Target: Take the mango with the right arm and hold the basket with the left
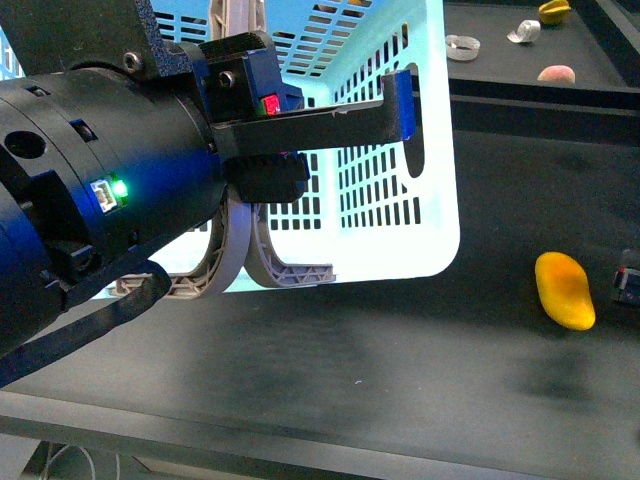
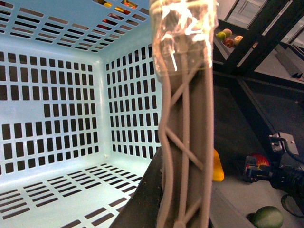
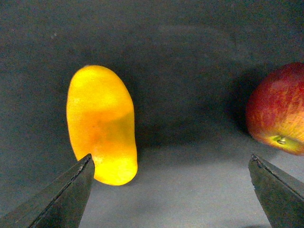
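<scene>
Currently mango (image 1: pixel 565 290) lying on dark matte tabletop (image 1: pixel 380 390); basket (image 1: pixel 432 225) near.

Front view looks forward past the basket (image 1: pixel 432 240). Both wrist views sit close; all three share the mango (image 1: pixel 565 290).

The left arm's bulky black cylindrical housing (image 1: pixel 90 190) carries a small green light (image 1: pixel 119 187) and a silver screw (image 1: pixel 132 62). Behind its long black finger (image 1: pixel 320 122), blue-tipped, sits a red marker (image 1: pixel 268 104); a thick black cable (image 1: pixel 90 325) trails off. The right gripper (image 3: pixel 171 157) shows two dark, wedge-shaped fingers (image 3: pixel 61 197).
</scene>
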Robot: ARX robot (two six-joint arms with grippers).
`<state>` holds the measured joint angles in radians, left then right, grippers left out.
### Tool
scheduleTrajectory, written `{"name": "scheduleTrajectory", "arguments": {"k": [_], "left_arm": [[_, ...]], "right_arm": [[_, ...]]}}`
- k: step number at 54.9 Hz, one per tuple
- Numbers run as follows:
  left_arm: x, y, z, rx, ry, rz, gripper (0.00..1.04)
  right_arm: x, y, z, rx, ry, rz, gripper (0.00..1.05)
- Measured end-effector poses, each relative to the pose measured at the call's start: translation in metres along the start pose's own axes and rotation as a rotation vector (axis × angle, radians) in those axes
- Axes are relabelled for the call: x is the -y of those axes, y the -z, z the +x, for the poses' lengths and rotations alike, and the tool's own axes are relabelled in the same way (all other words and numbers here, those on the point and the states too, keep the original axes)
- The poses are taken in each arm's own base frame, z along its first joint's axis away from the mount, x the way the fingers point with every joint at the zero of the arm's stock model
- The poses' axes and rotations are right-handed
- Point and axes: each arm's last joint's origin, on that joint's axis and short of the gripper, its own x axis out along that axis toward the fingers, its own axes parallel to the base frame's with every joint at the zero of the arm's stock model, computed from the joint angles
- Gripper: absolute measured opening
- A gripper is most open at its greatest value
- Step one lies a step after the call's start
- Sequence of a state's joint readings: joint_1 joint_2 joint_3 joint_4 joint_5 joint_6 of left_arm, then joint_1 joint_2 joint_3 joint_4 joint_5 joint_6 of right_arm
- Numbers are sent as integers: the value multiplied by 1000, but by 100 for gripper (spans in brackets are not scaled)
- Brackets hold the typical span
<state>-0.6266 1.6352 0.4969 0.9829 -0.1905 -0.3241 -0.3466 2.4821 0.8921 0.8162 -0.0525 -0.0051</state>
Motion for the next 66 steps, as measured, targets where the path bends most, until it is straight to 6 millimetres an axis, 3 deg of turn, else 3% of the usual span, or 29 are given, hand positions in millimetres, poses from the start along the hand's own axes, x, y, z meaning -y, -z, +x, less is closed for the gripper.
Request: {"name": "scheduleTrajectory", "arguments": {"k": [19,46,66], "left_arm": [[0,0,0,0,-1,0,6],[0,0,0,0,-1,1,6],[0,0,0,-1,0,1,6]], "right_arm": [[0,8,52,-48,40,-12,96],[-37,-7,66,10,-50,-62,96],[-41,8,86,-42,-38,-71,96]]}}
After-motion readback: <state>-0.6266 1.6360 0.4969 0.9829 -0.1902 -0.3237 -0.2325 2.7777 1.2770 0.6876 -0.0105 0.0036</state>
